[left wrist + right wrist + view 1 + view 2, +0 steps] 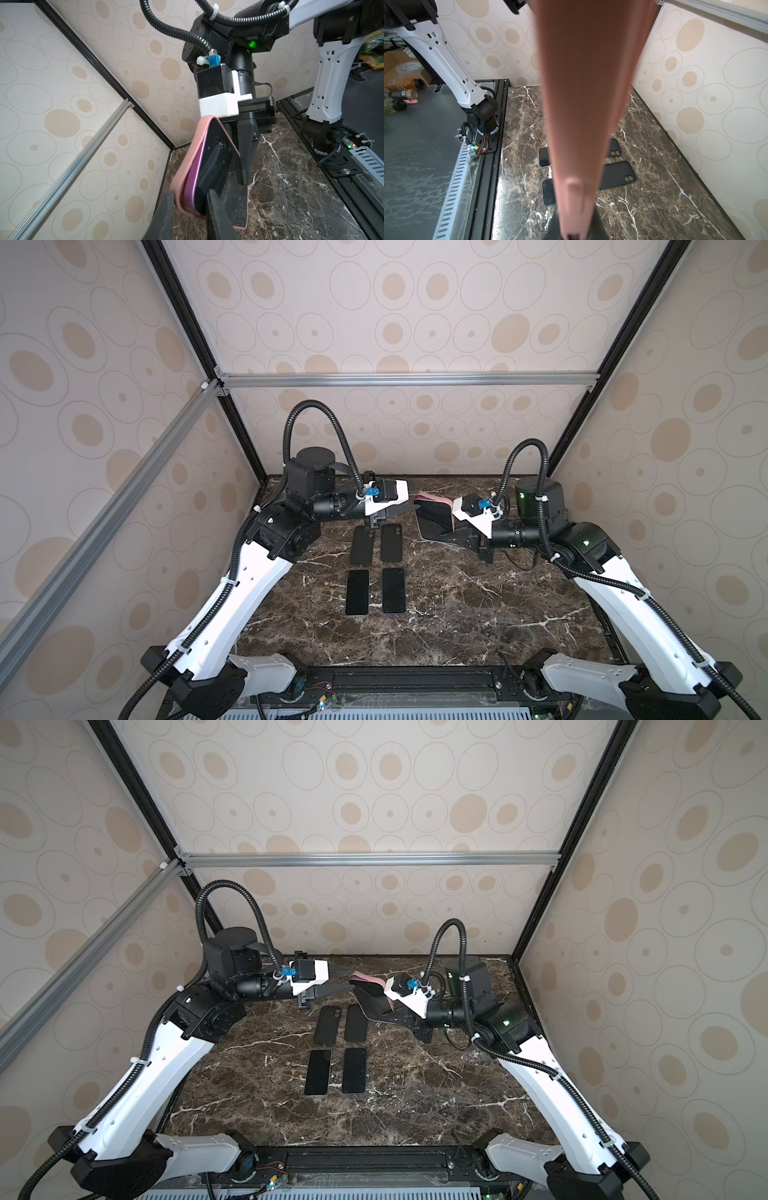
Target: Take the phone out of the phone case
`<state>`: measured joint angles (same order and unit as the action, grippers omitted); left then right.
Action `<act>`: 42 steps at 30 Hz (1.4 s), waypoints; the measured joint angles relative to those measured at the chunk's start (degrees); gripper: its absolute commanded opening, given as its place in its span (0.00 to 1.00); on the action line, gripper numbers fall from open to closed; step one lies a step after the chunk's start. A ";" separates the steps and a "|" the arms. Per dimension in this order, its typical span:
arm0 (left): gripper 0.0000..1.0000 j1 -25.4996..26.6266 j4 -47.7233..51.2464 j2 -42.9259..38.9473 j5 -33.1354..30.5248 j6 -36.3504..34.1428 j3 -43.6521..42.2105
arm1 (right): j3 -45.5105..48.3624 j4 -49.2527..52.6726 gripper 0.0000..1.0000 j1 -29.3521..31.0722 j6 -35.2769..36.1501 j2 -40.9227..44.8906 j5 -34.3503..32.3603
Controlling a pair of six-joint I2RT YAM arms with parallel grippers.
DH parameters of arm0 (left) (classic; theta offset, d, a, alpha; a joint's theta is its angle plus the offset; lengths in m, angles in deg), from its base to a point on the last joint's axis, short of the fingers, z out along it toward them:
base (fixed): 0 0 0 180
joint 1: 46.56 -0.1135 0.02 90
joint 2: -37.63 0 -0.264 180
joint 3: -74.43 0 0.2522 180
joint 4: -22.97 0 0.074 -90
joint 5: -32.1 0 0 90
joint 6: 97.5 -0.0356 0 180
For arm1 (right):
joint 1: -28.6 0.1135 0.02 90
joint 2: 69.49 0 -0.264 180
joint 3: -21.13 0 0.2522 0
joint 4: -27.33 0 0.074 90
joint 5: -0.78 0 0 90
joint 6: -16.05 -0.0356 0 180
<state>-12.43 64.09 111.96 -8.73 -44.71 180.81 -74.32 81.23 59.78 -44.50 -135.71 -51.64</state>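
Note:
A pink phone case (432,499) with a dark-screened phone (436,518) in it hangs on edge above the back middle of the marble table (478,614), held between both arms. My left gripper (411,506) pinches one corner: in the left wrist view its fingers (166,209) sit on either side of the case (199,135) and the phone (216,158), whose purple rim stands slightly proud of the case there. At the opposite end my right gripper (446,531) is shut on the case (587,83), which fills the middle of the right wrist view.
Two empty black cases (361,545) (391,542) lie side by side on the table below the left gripper. Two bare phones (357,592) (393,590) lie screen-up in front of them. Patterned walls close in the back and both sides.

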 measured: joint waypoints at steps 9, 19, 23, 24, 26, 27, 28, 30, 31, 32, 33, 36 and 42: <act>0.33 3.39 4.20 1.99 9.70 -0.02 -1.55 | -3.21 1.68 0.00 6.34 7.21 -3.28 -2.03; 0.40 2.97 -3.28 -2.27 11.47 4.13 -9.11 | -0.70 -0.72 0.00 7.76 8.46 -1.66 -7.15; 0.47 2.95 -14.19 -7.74 7.65 10.75 -17.77 | 2.75 -4.79 0.00 8.66 7.54 -0.22 -8.17; 0.51 2.93 -16.70 -8.96 6.49 12.24 -19.47 | 3.52 -6.14 0.00 8.81 7.17 0.13 -8.15; 0.57 2.80 -21.86 -11.47 2.93 15.45 -22.91 | 4.79 -9.49 0.00 8.96 6.19 1.16 -8.35; 0.60 2.73 -23.78 -12.48 1.44 16.52 -24.11 | 5.29 -10.80 0.00 8.96 5.64 1.73 -8.52; 0.61 2.60 -25.83 -13.79 -0.63 17.75 -25.53 | 5.97 -12.57 0.00 8.94 4.85 2.56 -8.96; 0.62 2.51 -29.03 -16.00 -4.50 19.41 -27.41 | 7.02 -15.76 0.00 8.87 2.93 4.17 -10.01; 0.62 2.51 -30.58 -17.00 -6.34 19.89 -28.06 | 7.43 -17.22 0.00 8.79 1.99 4.94 -10.69; 0.63 2.51 -31.69 -17.68 -7.67 20.17 -28.48 | 7.65 -18.27 0.00 8.70 1.31 5.42 -11.15; 0.62 2.51 -33.20 -18.60 -9.79 20.70 -29.05 | 7.93 -19.54 0.00 8.66 0.20 5.92 -12.02; 0.59 2.51 -36.37 -20.31 -13.44 21.42 -30.21 | 8.13 -21.84 0.00 8.61 -3.04 6.38 -14.56; 0.56 2.51 -39.54 -20.46 -16.26 21.99 -30.25 | 8.13 -22.47 0.00 8.61 -7.17 5.38 -16.81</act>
<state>-9.91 24.55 91.50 -25.00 -22.73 150.56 -66.19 58.76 68.39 -51.67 -130.33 -68.44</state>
